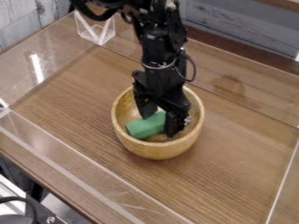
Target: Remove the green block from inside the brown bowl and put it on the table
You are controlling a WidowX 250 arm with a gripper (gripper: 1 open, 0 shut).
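Note:
The light-brown wooden bowl [125, 141] sits near the middle of the wood-grain table [70, 96]. The green block [145, 129] lies inside it, partly covered by the arm. My black gripper [159, 122] points straight down into the bowl, open, with one finger on each side of the block. Whether the fingers touch the block cannot be told.
Clear acrylic walls [47, 179] run around the table's edges. A clear acrylic piece [96, 29] stands at the back left behind the arm. A grey plank wall [251, 22] lies beyond the table.

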